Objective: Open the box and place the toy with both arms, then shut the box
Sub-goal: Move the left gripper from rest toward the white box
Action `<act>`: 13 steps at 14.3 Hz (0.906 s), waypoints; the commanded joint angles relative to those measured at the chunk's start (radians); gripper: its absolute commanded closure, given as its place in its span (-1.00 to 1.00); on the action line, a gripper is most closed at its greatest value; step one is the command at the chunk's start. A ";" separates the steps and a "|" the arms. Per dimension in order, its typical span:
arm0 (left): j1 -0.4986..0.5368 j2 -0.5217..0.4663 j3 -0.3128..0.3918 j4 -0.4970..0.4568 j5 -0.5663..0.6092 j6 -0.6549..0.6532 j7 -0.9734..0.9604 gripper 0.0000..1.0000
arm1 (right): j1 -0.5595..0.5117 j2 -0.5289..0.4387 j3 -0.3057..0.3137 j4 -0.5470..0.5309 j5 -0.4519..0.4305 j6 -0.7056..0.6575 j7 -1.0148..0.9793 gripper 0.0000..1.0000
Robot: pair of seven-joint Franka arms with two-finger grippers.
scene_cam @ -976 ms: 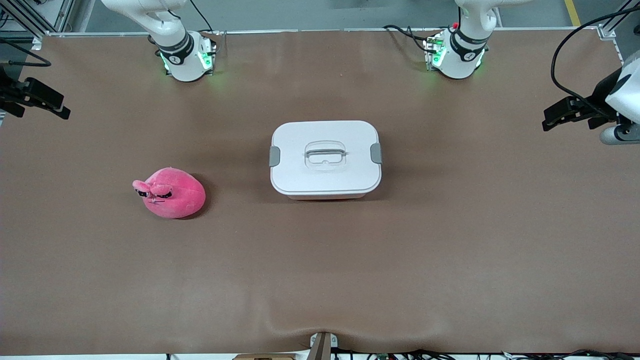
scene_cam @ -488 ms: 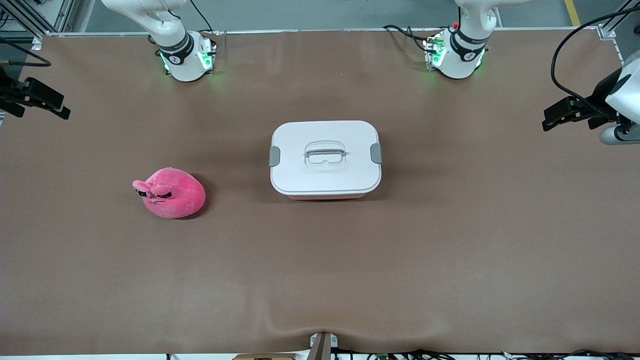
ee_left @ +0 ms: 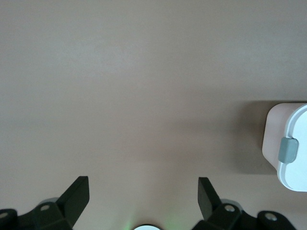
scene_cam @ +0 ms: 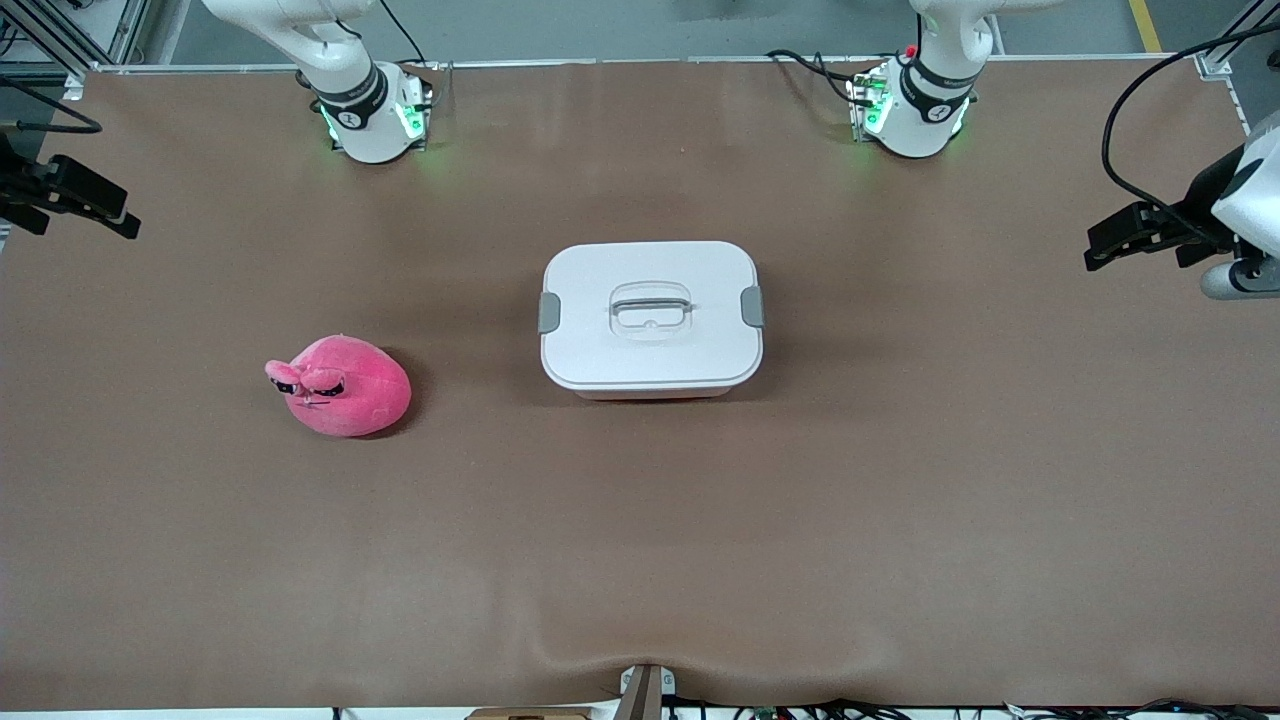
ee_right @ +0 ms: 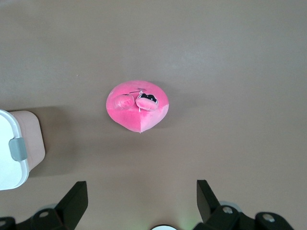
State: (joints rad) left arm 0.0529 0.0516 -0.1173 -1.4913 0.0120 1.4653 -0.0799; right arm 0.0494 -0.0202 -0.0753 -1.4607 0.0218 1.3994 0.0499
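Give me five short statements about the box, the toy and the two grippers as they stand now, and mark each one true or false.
1. The white lid sits on the box. True.
2. The toy lies inside the box. False: it lies on the table, apart from the box, toward the right arm's end.
3. The left gripper is shut on a grey side clip. False: its fingers are open and empty, over the table at the left arm's end.
4. The toy lies nearer to the front camera than the box. True.
5. The right gripper holds the toy. False: it hangs open and empty over the table edge at the right arm's end.
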 commanded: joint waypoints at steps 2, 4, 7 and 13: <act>0.012 0.053 0.002 0.048 -0.003 0.006 0.015 -1.00 | -0.008 0.002 0.002 0.013 0.007 -0.011 0.001 -1.00; 0.018 0.077 0.014 0.066 -0.003 0.038 0.015 -1.00 | -0.008 0.002 0.002 0.013 0.006 -0.011 0.001 -1.00; 0.031 0.103 0.016 0.068 -0.003 0.096 0.015 -1.00 | -0.008 0.002 0.003 0.013 0.007 -0.011 0.002 -1.00; 0.030 0.132 0.016 0.068 -0.001 0.110 -0.009 -1.00 | -0.010 0.000 0.000 0.013 0.007 -0.011 0.001 -1.00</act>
State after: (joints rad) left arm 0.0812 0.1590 -0.0991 -1.4492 0.0120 1.5774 -0.0824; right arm 0.0482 -0.0202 -0.0768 -1.4606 0.0218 1.3993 0.0499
